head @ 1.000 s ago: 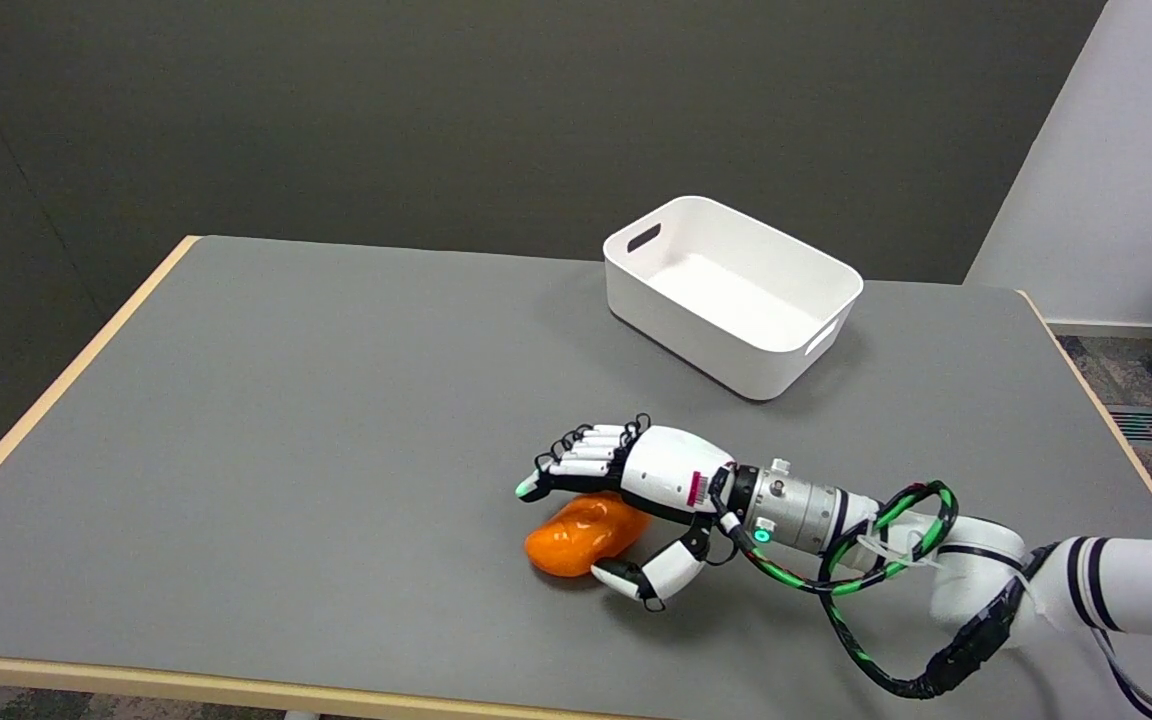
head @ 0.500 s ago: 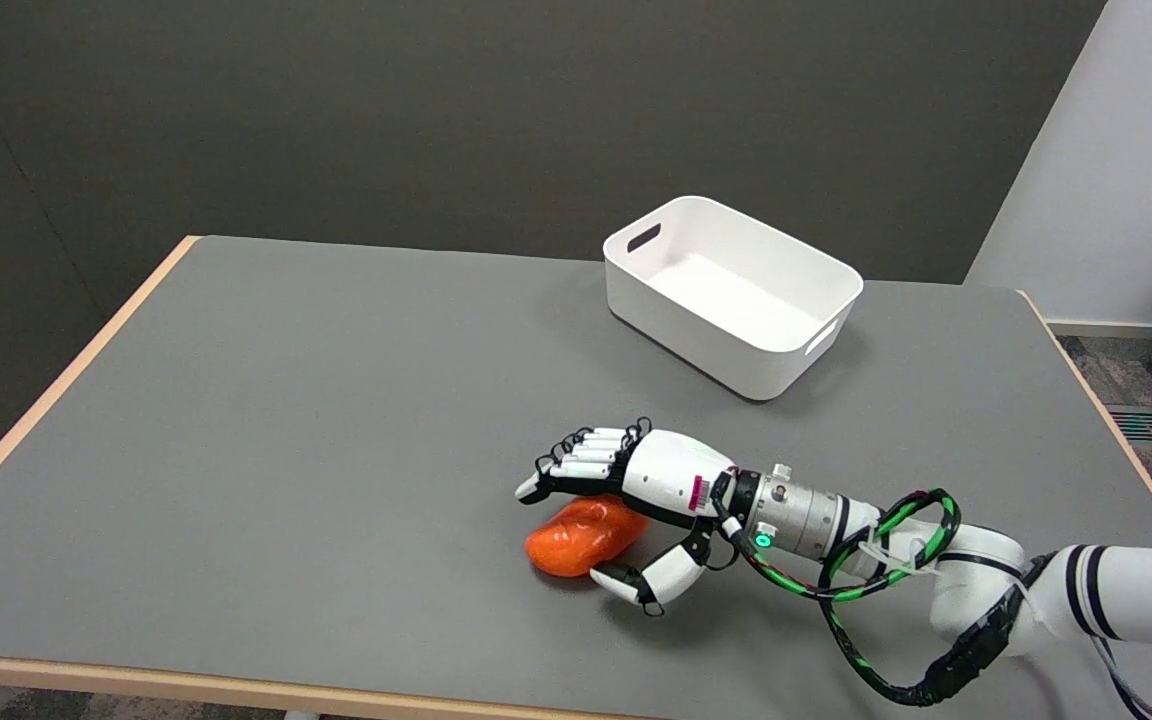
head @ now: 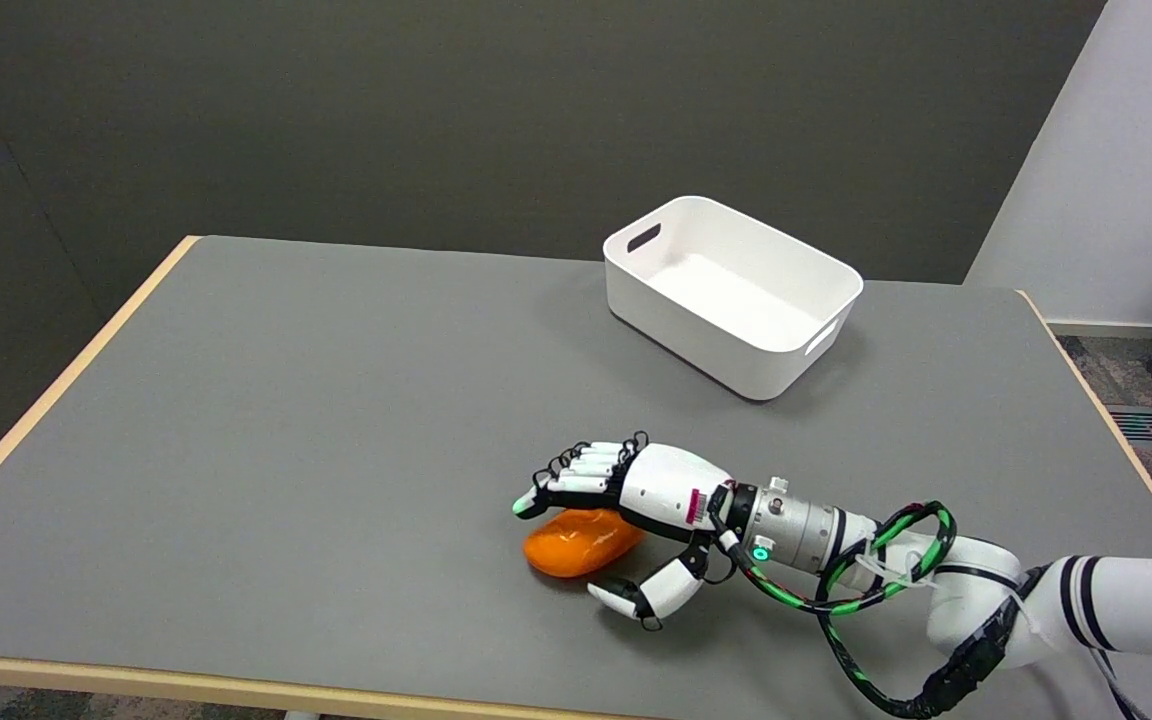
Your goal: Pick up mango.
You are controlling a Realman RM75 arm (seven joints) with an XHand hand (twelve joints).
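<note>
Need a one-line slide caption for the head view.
Right hand open around the mango on the table, bin behind.

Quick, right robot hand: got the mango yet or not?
Right robot hand: open, holding nothing. Fingers arch over the mango, thumb spread on its near side; the mango lies on the table.

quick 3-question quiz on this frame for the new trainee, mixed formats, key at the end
1. True or false: the mango lies inside the white bin.
2. The right hand is: A) lifting the mango clear of the table; B) cupped around the mango, fingers over it and thumb on the near side, not closed; C) resting on the bin rim.
3. Fill in: the bin stands toward the table's ____ edge, beyond the hand.

Key: 1 false; 2 B; 3 far.
</note>
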